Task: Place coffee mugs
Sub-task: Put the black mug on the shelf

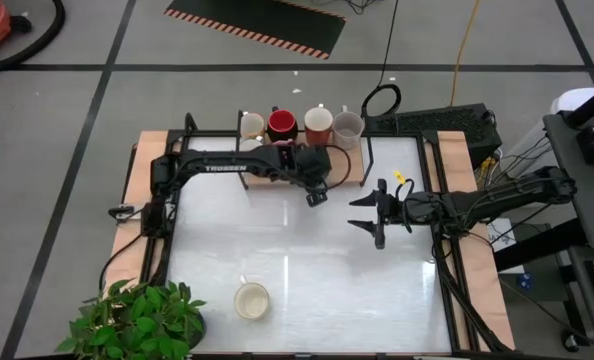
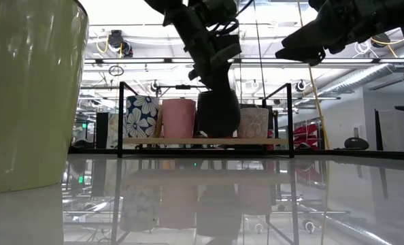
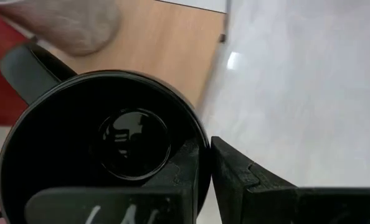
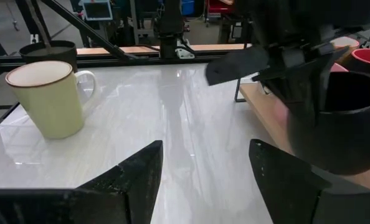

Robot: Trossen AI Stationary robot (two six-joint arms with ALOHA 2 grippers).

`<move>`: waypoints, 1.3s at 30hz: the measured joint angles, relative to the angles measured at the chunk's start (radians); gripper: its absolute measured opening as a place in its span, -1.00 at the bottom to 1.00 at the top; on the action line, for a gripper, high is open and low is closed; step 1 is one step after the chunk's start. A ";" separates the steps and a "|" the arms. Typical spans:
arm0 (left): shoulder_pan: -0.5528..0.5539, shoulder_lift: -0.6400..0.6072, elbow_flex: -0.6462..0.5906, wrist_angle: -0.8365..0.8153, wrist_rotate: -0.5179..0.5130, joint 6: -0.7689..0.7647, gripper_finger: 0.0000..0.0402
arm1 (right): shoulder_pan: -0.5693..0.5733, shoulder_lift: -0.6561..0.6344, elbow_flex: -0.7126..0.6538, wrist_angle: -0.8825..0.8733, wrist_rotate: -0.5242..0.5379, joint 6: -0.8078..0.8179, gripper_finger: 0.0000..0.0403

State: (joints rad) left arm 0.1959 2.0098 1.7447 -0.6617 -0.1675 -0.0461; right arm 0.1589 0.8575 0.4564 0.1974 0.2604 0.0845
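As we read the scene, left gripper [image 3: 205, 159]: closed narrow on the black mug's [image 3: 104, 143] rim, one finger inside the wall and one outside, at the far side of the table.
Black mug: upright at the wooden shelf [image 2: 188, 141], in line with the mugs already there; from the low view we judged its base on or just above the board, but we could not tell which.
Right gripper [image 1: 372, 215]: jaws wide and empty, hovering over the table right of centre.
Cream mug [image 1: 251, 300]: standing alone near the front edge, left of centre, well apart from both grippers, handle out to one side.
Handling: we judged these mugs stiff, fairly heavy for their size, glazed and slippery, and liable to chip if knocked against a neighbour.
Where to hold: we thought a pinch across the rim wall, away from the handle, suited best, keeping the mug upright.
Risk: the shelf row was tight, so we expected little room for sideways drift.
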 joint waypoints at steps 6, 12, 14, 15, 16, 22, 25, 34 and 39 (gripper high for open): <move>0.005 0.000 0.000 0.000 -0.027 -0.013 -0.82 | 0.000 0.000 0.000 0.000 0.000 0.000 0.15; 0.008 0.000 0.000 -0.001 -0.030 -0.014 -0.76 | 0.000 0.000 0.000 0.000 0.000 0.000 0.15; 0.008 0.000 0.000 0.007 -0.038 -0.011 -0.69 | 0.000 0.000 0.000 0.000 -0.001 0.000 0.15; 0.008 0.000 0.001 0.009 -0.047 -0.011 -0.65 | 0.000 0.000 0.000 0.000 -0.001 0.000 0.15; 0.007 0.000 0.002 0.009 -0.061 -0.011 -0.61 | 0.000 0.000 0.000 0.000 -0.001 0.000 0.15; 0.007 0.000 0.002 0.014 -0.107 -0.011 -0.41 | 0.000 0.000 0.000 0.000 -0.001 0.000 0.15; 0.006 0.000 0.002 0.015 -0.142 -0.008 -0.37 | 0.000 0.000 0.000 0.000 -0.001 0.000 0.15; -0.011 0.000 0.002 0.052 -0.206 0.007 -0.36 | 0.000 0.000 0.000 -0.015 -0.001 0.000 0.15; -0.063 0.000 0.002 0.124 -0.247 0.078 -0.36 | 0.000 0.000 0.000 -0.057 0.006 -0.008 0.15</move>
State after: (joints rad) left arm 0.1329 2.0094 1.7462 -0.5379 -0.4141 0.0315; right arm 0.1585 0.8574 0.4564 0.1402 0.2664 0.0763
